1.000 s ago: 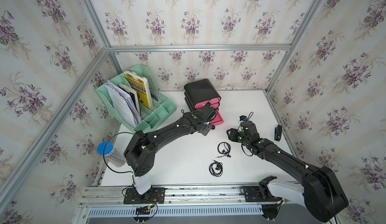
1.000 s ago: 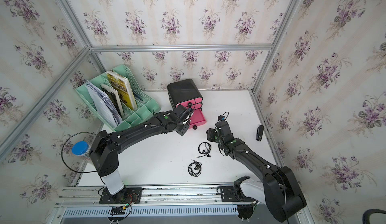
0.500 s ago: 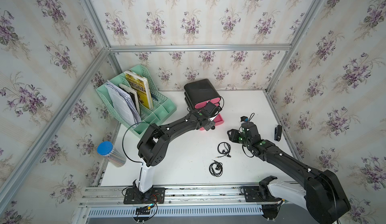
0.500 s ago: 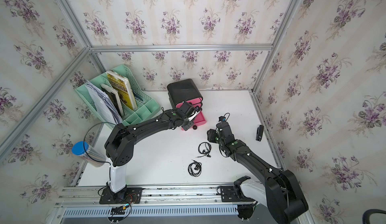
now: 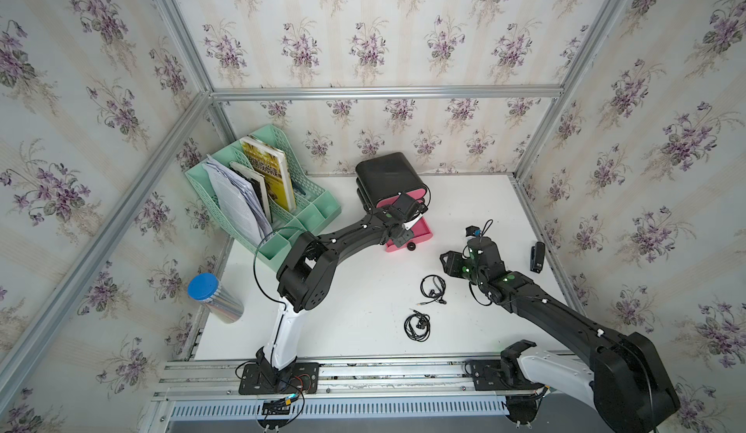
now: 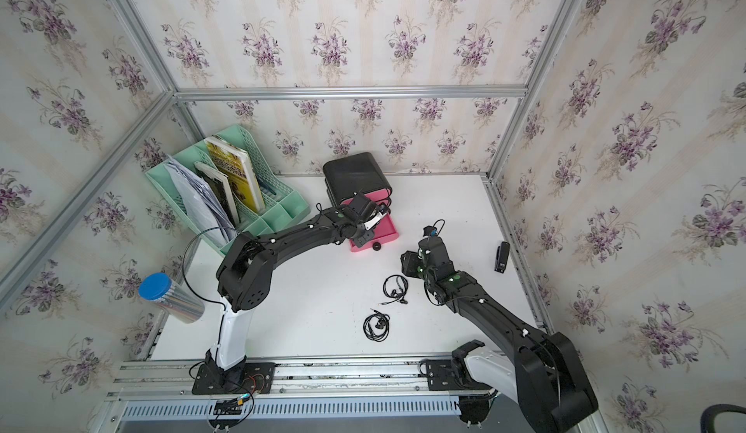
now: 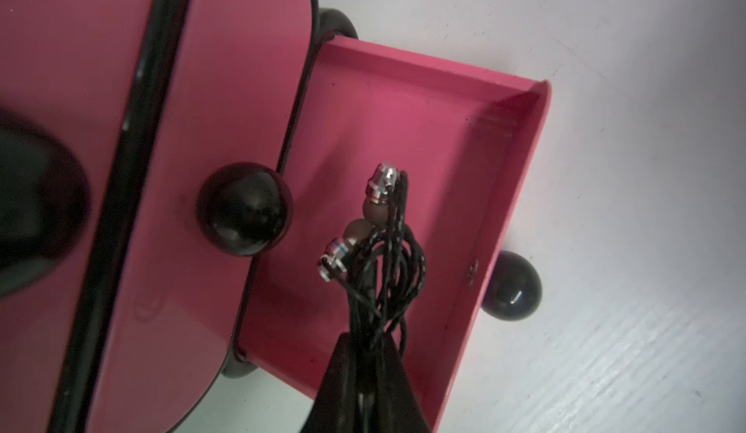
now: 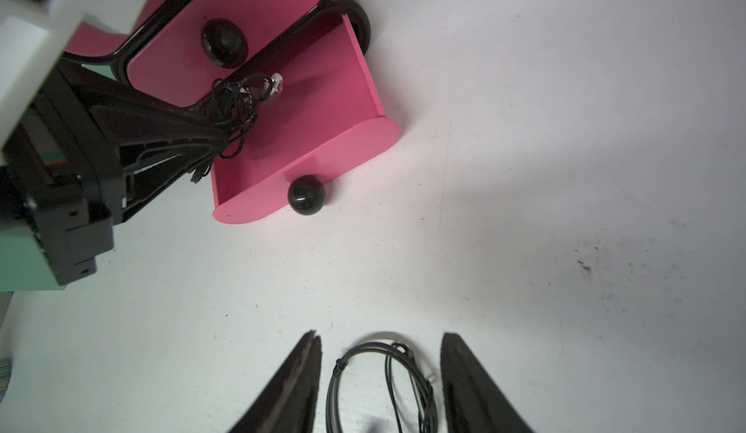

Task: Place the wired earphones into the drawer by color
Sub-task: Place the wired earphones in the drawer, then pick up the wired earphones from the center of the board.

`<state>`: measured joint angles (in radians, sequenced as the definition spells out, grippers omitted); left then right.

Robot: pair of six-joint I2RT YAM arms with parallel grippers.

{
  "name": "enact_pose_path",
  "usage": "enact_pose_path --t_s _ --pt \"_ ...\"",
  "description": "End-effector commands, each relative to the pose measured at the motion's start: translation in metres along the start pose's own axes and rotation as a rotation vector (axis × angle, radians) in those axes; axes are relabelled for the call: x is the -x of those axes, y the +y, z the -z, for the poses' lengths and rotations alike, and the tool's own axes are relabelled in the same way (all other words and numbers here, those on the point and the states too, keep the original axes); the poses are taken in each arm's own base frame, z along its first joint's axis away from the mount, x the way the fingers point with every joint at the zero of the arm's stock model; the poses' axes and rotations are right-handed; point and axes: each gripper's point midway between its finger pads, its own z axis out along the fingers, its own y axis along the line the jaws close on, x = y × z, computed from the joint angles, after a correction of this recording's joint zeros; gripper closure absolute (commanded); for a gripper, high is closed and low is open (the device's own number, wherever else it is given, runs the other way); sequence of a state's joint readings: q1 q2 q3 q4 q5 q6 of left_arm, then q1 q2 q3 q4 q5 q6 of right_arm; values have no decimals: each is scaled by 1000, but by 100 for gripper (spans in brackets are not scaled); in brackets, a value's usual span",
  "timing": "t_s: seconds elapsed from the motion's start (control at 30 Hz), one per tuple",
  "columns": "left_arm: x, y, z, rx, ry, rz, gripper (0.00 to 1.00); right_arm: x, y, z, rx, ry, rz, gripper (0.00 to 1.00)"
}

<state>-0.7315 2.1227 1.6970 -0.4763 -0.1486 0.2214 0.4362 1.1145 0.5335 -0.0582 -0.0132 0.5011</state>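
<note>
A black cabinet has pink drawers, and its bottom drawer point(image 5: 422, 236) point(image 7: 520, 192) point(image 8: 323, 144) is pulled open. My left gripper point(image 7: 369, 342) is shut on a tangled black bundle of wired earphones point(image 7: 383, 257) point(image 8: 236, 104) with silver earbuds, hanging over the open drawer's floor. Two more black earphone coils point(image 5: 432, 288) point(image 5: 418, 326) lie on the white table. My right gripper point(image 8: 381, 354) stands open just above the farther coil point(image 8: 379, 386), one finger on either side of it, not touching.
A mint-green file rack point(image 5: 282, 209) with books and papers stands at the back left. A shiny cylinder with a blue lid point(image 5: 214, 297) sits at the table's left edge. A black stapler point(image 5: 537, 256) lies near the right wall. The closed drawer above has a black knob point(image 7: 244, 209).
My left arm has stretched farther toward the cabinet, carrying the black earphones over the open drawer. The right arm has stayed where it was.
</note>
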Motion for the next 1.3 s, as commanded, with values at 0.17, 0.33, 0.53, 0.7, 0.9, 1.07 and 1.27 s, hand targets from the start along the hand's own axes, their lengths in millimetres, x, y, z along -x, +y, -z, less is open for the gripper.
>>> enact_pose_path --t_s 0.17,0.33,0.53,0.7,0.9,1.07,1.27 --pt "5 4 -7 3 -8 3 68 -7 8 1 42 48 26 47" --pt "12 7 4 4 -27 32 61 -13 10 1 58 83 31 47" --pt "24 10 49 -42 -99 146 46 -29 4 -3 15 186 8 48" --pt "26 8 91 -98 -176 270 19 -41 -5 -7 -38 251 -10 50" --pt "3 11 126 -101 -209 434 1 -52 -15 -14 -92 303 -16 54" --pt "-28 10 142 -87 -183 531 1 -62 -21 -22 -118 348 -19 55" --pt "-68 6 154 -66 -171 590 1 -67 -24 -27 -126 369 -17 60"
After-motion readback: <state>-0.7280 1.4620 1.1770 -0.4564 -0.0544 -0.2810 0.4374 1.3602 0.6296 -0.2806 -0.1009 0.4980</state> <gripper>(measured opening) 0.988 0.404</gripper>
